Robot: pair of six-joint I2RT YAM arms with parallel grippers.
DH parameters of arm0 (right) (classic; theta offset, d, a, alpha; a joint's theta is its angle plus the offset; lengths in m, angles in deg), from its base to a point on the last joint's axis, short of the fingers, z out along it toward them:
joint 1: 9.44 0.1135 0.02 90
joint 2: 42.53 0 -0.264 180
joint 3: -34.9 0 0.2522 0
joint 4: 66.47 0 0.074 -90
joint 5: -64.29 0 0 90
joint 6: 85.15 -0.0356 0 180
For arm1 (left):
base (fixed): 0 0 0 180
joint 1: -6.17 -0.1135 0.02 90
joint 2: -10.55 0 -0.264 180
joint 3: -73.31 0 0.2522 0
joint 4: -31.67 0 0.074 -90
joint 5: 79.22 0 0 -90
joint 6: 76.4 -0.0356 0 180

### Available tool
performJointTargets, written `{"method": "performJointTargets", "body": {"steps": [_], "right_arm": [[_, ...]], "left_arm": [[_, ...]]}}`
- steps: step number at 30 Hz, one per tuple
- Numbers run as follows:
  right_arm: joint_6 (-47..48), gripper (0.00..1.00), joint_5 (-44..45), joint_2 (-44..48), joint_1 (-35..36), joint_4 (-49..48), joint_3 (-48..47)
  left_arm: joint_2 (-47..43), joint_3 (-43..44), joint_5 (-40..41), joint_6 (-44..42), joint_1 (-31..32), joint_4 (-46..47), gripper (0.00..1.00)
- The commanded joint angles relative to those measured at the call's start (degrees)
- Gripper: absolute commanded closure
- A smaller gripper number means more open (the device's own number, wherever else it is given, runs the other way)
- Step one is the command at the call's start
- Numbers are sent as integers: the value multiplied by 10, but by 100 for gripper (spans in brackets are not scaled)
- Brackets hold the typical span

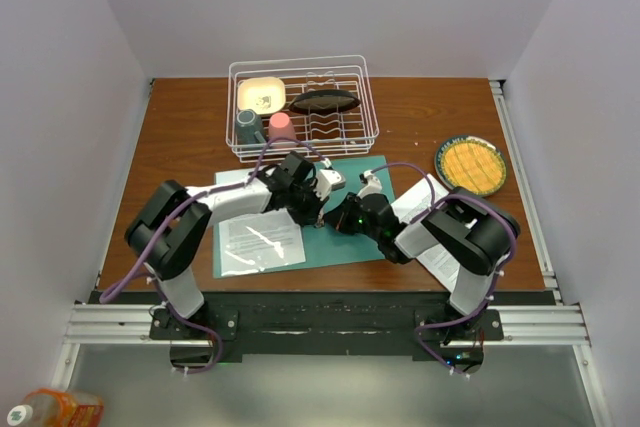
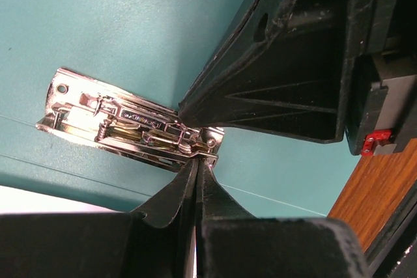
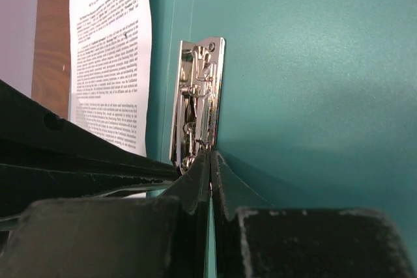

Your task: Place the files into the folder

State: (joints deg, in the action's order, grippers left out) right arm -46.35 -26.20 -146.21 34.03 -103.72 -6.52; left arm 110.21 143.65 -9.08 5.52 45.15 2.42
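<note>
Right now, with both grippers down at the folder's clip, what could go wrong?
1. The left gripper and right gripper both sit shut, tips at the same end of the metal clip; they may bump each other or slip off it.
2. Pushing on the clip could slide the thin folder.
3. One sheet lies partly under the right arm and could get dragged or creased.

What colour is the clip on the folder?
Shiny silver metal clip, clearest in the left wrist view.
</note>
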Motion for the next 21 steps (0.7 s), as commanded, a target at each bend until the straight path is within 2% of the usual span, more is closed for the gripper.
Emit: {"method": "performJointTargets", "body": {"steps": [1, 6, 14, 21], "right_arm": [[12, 100, -9, -50, 27, 151, 23], [9, 100, -10, -54, 27, 152, 33], [8, 100, -1, -36, 27, 165, 44], [21, 100, 4, 37, 27, 225, 38]], "left_arm": [[25, 20, 3, 4, 22, 34, 96], [-26, 73, 3, -22, 9, -22, 96], [-65, 163, -17, -51, -57, -111, 92], [-76, 108, -19, -86, -113, -122, 95]]}}
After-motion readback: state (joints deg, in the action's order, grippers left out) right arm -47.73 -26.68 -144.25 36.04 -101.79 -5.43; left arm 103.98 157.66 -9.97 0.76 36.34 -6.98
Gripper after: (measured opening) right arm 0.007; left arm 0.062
